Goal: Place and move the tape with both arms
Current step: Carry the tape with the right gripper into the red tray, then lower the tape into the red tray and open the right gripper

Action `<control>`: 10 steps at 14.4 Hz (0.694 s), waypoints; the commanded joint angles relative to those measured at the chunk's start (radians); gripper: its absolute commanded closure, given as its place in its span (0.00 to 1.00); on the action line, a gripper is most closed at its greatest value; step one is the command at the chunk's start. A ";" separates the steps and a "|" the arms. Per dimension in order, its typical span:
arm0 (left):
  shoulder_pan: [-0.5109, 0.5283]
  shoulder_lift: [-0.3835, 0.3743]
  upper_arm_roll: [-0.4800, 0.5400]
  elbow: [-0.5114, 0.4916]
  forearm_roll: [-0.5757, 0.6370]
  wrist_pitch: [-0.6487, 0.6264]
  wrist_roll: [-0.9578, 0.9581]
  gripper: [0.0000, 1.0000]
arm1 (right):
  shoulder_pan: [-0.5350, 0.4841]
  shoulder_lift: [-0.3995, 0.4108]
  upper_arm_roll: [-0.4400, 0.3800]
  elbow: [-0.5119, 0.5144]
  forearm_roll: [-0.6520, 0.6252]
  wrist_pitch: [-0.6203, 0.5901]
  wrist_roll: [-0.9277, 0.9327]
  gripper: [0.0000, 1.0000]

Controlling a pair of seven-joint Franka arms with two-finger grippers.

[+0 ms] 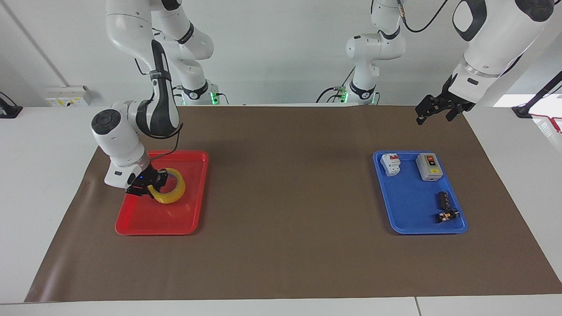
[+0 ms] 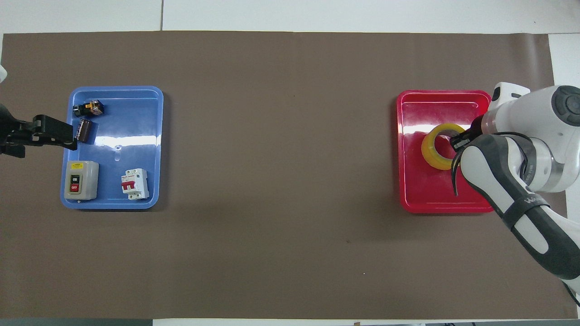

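The yellow tape roll (image 1: 169, 197) is tilted low over the middle of the red tray (image 1: 153, 230). I cannot tell whether its lower edge touches the tray floor. My right gripper (image 1: 151, 186) is shut on the roll's wall at the side toward the right arm's end of the table. In the overhead view the tape (image 2: 430, 151) shows as a ring in the red tray (image 2: 435, 209), with the right gripper (image 2: 457, 141) on its rim. My left gripper (image 1: 432, 109) is open and empty, and waits raised over the mat beside the blue tray (image 1: 408, 206); it also shows in the overhead view (image 2: 50, 136).
The blue tray (image 2: 136, 113) holds a grey ON/OFF switch box (image 2: 80, 180), a white and red breaker (image 2: 134, 183) and two small dark parts (image 2: 86, 117). A brown mat (image 1: 285, 245) covers the table. The lower ends of my own two white arms (image 1: 369, 52) stand at the robots' end.
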 commanded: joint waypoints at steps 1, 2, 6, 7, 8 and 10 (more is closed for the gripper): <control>0.011 -0.028 -0.002 -0.028 -0.020 0.020 0.009 0.00 | -0.020 -0.065 0.015 -0.106 0.024 0.081 -0.049 1.00; 0.014 -0.028 -0.002 -0.028 -0.020 0.020 0.010 0.00 | -0.021 -0.068 0.015 -0.119 0.024 0.094 -0.069 1.00; 0.014 -0.028 -0.002 -0.028 -0.021 0.022 0.009 0.00 | -0.035 -0.064 0.014 -0.151 0.024 0.180 -0.094 1.00; 0.014 -0.028 -0.002 -0.028 -0.020 0.020 0.009 0.00 | -0.038 -0.053 0.014 -0.151 0.024 0.187 -0.096 1.00; 0.014 -0.028 -0.002 -0.028 -0.020 0.020 0.009 0.00 | -0.040 -0.045 0.014 -0.151 0.024 0.194 -0.091 1.00; 0.014 -0.028 -0.002 -0.028 -0.021 0.020 0.009 0.00 | -0.035 -0.042 0.014 -0.144 0.024 0.195 -0.080 0.73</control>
